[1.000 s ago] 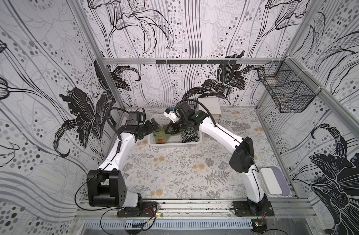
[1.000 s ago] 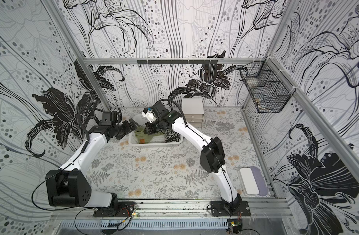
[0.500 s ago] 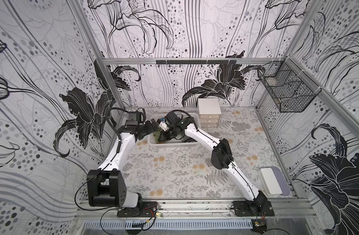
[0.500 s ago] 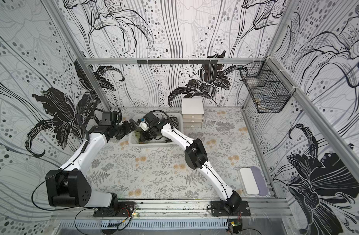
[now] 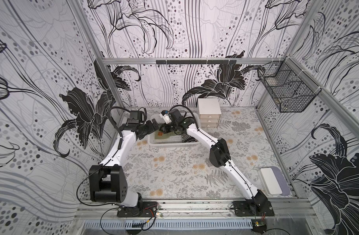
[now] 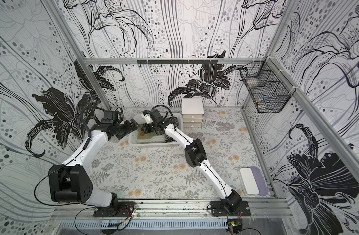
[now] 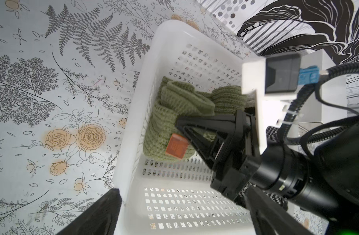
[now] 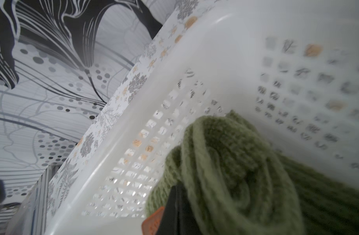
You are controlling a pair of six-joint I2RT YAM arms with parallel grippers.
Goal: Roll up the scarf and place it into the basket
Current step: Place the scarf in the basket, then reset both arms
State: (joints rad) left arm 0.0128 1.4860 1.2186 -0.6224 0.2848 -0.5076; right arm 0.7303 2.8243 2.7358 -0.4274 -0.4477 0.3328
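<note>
- Right gripper (image 7: 179, 123) clenched, tip on scarf (image 7: 180, 97), which sits bundled inside basket (image 7: 131, 126).
- Left gripper (image 5: 155, 124) gaping, just beside the rim.
- Best draw right out slow and straight, or that roll snags loose.

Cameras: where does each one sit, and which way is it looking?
Top views: high up, looking down on the whole table; both arms, the left tool and right tool show.
Left wrist: on the left arm, facing the basket and scarf; its own fingers and the right tool show.
Right wrist: on the right arm, close up on the scarf by the basket wall; one dark finger shows.
Shared: all see basket and scarf.
</note>
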